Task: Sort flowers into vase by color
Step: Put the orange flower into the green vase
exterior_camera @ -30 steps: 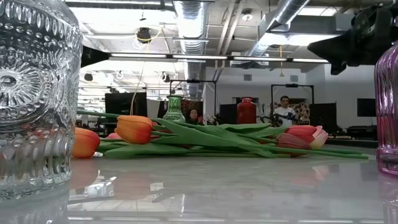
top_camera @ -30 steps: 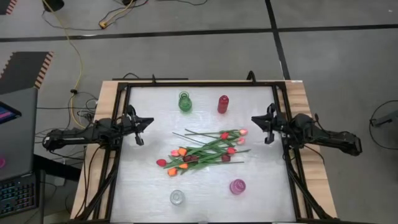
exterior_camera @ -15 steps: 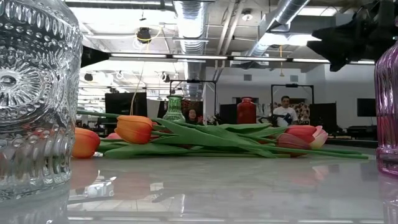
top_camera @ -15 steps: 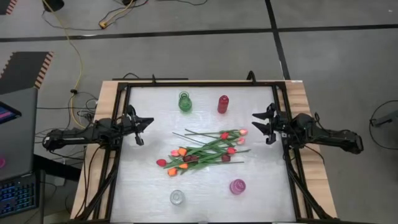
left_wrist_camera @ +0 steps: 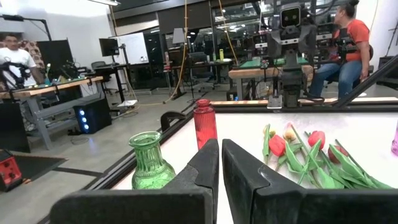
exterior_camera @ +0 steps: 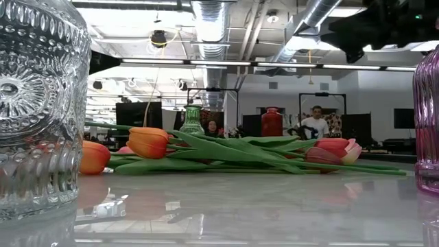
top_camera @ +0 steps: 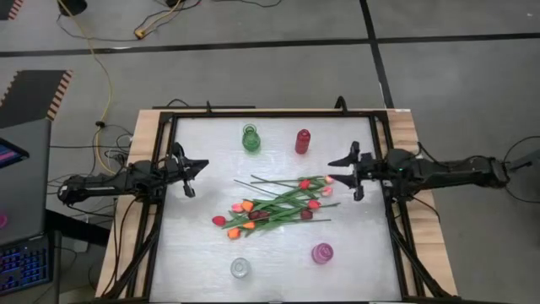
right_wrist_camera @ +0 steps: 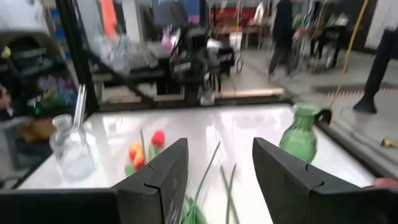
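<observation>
About a dozen tulips (top_camera: 274, 207) lay heaped at the middle of the white table (top_camera: 202, 245), their long green stems bundled roughly along one diagonal axis, running from the near left up toward the far right. Heads sat at both ends: orange and red ones at the near-left end, red and pink ones (top_camera: 325, 180) at the far-right end, with a few bare stem tips (top_camera: 245, 182) poking out toward the far left. From the low view the pile lay flat, an orange head (exterior_camera: 149, 142) and a pink-red head (exterior_camera: 337, 148) marking its two ends, something the overhead camera flattened out. Four vases ringed the heap, all apart from it: a green glass vase (top_camera: 251, 138) and a red vase (top_camera: 303, 141) at the far side, a clear glass vase (top_camera: 240, 268) and a pink vase (top_camera: 322, 252) at the near side. Only the wrist cameras showed the fingers closely. The right gripper (top_camera: 340, 170) hovered just beside the pink heads with its fingers (right_wrist_camera: 155, 180) spread apart and nothing between them. The left gripper (top_camera: 193, 176) waited at the left edge, well apart from the flowers, its fingers (left_wrist_camera: 202, 168) nearly together and holding nothing.
</observation>
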### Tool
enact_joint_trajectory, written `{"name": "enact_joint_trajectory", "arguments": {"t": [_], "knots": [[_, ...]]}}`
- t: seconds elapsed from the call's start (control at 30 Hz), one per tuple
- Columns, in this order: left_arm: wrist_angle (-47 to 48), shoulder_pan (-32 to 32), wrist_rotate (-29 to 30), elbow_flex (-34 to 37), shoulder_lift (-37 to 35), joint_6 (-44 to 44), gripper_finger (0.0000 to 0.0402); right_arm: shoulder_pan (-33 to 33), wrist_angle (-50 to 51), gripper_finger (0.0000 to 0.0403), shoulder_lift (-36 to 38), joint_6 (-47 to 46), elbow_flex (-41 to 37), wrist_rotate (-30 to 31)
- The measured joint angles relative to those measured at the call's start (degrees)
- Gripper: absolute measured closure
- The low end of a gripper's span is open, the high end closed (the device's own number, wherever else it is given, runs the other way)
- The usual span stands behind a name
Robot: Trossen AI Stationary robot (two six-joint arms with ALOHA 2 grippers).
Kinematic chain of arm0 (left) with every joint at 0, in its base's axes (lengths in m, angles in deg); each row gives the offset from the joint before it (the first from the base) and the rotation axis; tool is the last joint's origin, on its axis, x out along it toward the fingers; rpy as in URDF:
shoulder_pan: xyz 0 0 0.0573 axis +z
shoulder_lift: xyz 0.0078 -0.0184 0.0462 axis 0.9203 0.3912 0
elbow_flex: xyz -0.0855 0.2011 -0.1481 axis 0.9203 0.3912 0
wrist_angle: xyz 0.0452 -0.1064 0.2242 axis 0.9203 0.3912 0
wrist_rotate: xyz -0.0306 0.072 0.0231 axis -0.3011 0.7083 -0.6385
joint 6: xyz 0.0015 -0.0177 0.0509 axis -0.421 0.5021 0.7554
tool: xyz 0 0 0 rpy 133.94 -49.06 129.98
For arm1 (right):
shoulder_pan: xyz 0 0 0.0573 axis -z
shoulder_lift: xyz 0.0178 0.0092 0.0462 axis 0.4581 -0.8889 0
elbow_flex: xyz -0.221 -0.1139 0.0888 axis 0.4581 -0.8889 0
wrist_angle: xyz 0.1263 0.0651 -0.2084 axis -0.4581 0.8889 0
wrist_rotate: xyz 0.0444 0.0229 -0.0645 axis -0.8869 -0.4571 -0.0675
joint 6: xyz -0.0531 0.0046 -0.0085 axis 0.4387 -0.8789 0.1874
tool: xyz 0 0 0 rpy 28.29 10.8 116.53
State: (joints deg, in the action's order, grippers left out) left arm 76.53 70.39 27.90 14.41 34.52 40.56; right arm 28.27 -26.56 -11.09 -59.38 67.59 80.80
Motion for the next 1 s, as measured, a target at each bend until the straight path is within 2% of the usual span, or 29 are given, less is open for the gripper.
{"name": "enact_joint_trajectory", "arguments": {"t": [0.23, 0.5, 0.77, 1.0], "knots": [[0.0, 0.0, 0.0, 0.0, 0.0, 0.0, 0.0393, -2.4, 4.52, 0.0198, -14.1, 0.13, 8.29, -0.02], [0.01, -0.01, 0.0, 0.0, 0.0, 0.01, 0.0393, -2.85, 21.0, 0.0198, -26.48, 0.13, 17.63, -0.07], [0.02, -0.01, 0.0, 0.0, 0.0, 0.0, 0.0393, -2.85, 24.93, 0.0198, -36.37, 0.13, 19.52, -0.07], [0.01, -0.01, -0.01, 0.0, 0.0, 0.0, 0.0393, -2.83, 26.34, 0.0198, -41.9, 0.13, 19.52, -0.07]]}}
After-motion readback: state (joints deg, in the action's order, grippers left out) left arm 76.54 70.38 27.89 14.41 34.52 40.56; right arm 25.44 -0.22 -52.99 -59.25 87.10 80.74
